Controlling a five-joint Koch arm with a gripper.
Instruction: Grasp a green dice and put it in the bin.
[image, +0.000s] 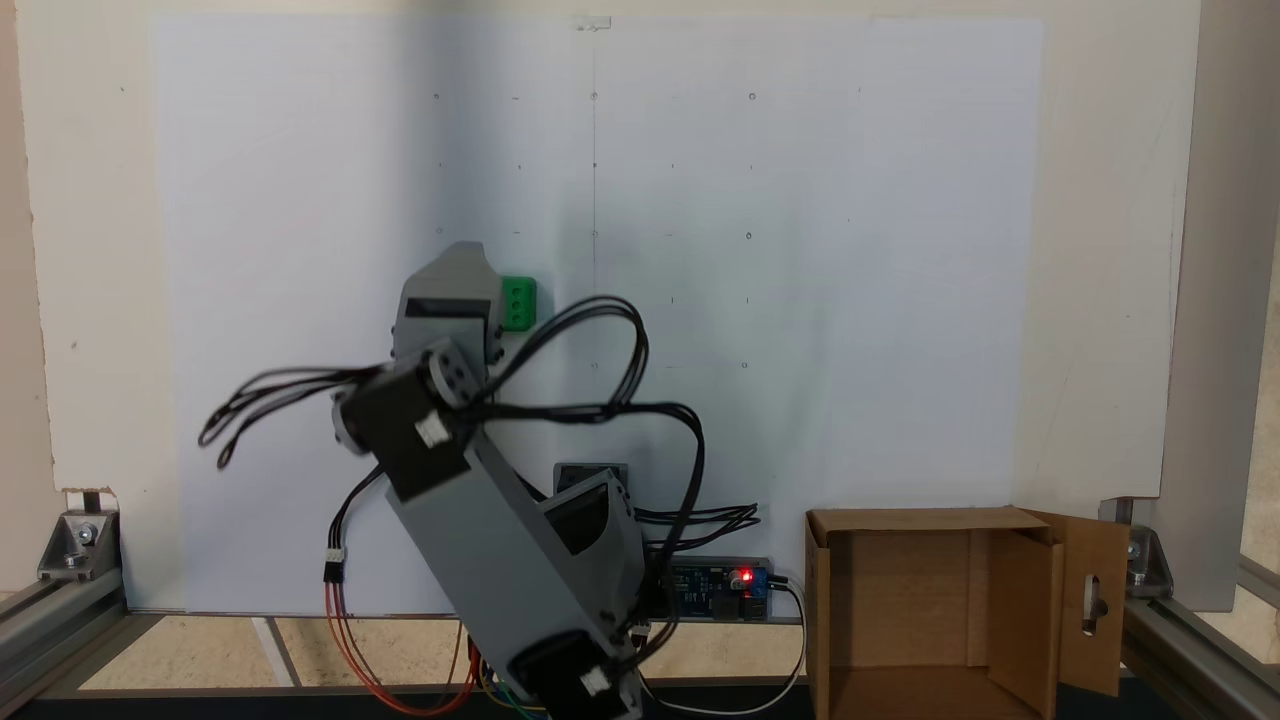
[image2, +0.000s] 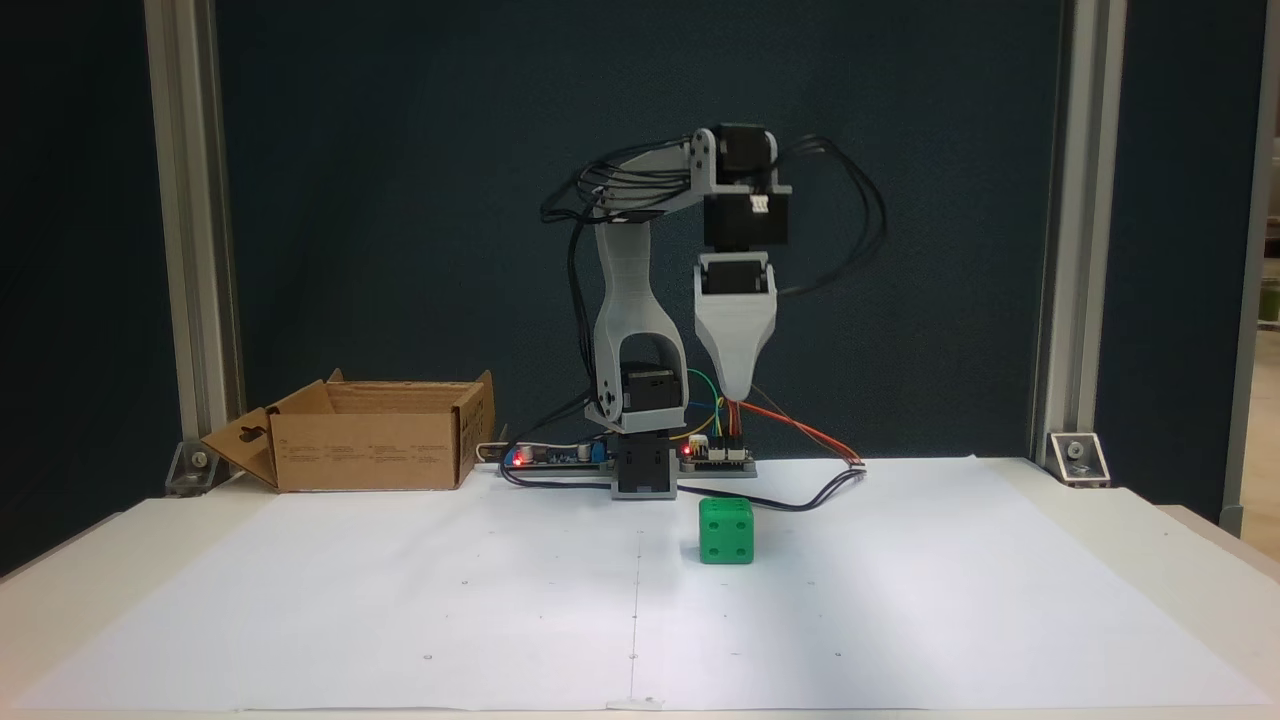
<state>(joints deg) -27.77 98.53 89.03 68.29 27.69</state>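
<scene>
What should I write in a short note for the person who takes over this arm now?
Gripper: raised above the green dice, pointing down, holding nothing. Only one tip shows, so open or shut cannot be told.
Dice: on the white paper, in front of the arm's base, not touched.
Box: open, beside the base, at the left in the front fixed view. Its visible floor is bare.
Done: nothing yet.
Left: lower, grasp the dice, carry it to the box, release.

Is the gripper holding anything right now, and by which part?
Nothing is held. The gripper hangs above the green dice, which sits on the white paper, untouched.
</scene>
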